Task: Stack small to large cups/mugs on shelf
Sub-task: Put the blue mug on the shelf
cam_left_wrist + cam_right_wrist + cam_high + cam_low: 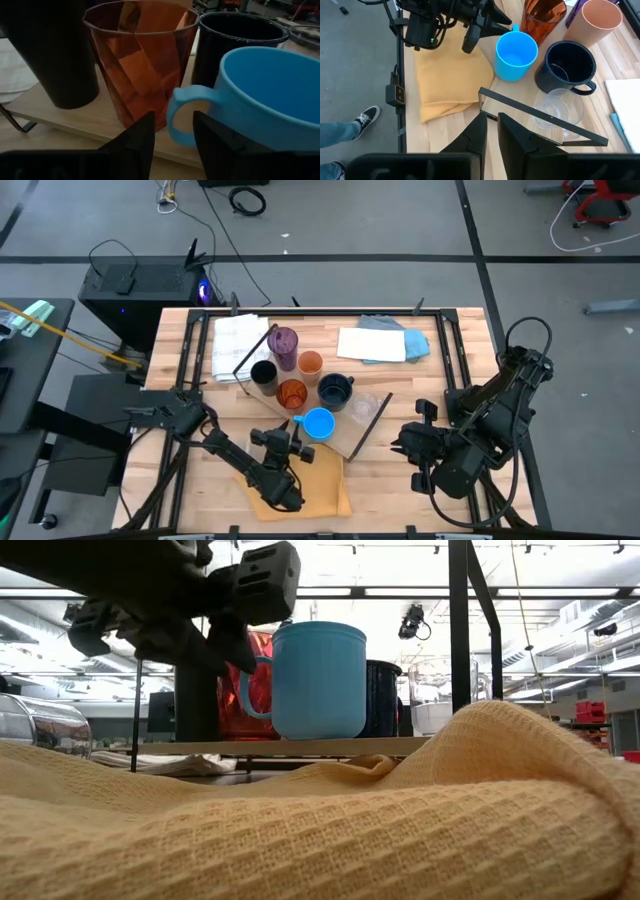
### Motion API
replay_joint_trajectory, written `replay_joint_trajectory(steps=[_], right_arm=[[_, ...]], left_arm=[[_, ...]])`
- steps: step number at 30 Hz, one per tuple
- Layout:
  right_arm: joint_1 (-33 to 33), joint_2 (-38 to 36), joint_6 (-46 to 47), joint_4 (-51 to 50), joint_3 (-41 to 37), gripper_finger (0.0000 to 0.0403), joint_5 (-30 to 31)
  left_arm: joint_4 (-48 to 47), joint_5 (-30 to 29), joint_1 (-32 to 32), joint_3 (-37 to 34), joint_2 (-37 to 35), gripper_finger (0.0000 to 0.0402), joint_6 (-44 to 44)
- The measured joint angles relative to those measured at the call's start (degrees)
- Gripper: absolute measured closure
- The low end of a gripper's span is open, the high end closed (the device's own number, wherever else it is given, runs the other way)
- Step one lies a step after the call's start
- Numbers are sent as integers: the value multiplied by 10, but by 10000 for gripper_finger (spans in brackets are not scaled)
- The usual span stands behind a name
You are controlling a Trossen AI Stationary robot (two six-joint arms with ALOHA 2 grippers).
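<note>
The left gripper (pixel 172 137) hangs at the blue mug (pixel 318 424), its fingers (pixel 137 140) a narrow gap apart with the mug's handle (pixel 182 112) just ahead of that gap; whether they touch it I cannot tell. The mug stands on the shelf (pixel 345 442) at its near edge, beside the amber cup (pixel 291 393) and navy mug (pixel 335 390). The right gripper (pixel 491 131) waits off to the right, fingers nearly closed, holding nothing.
</note>
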Motion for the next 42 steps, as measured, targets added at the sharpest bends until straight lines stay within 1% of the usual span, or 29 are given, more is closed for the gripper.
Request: replay_joint_trajectory(steps=[8, 16, 20, 24, 31, 39, 42], right_arm=[[0, 0, 0, 1, 0, 350, 0], [0, 0, 0, 0, 0, 350, 0], [0, 0, -1, 0, 0, 352, 0], [0, 0, -2, 1, 0, 352, 0], [0, 0, -3, 5, 0, 352, 0], [0, 0, -9, 7, 0, 352, 0], [0, 0, -9, 8, 0, 352, 0]], left_arm=[[-17, -7, -22, 40, -3, 249, 5], [-12, -3, -53, 67, -3, 261, 15], [29, -29, -61, 67, -3, 261, 23], [83, -36, -72, 67, -3, 256, 45], [159, -60, -96, 67, -3, 261, 116], [286, -65, -93, 67, -3, 278, 289], [312, -59, -91, 67, -3, 286, 338]])
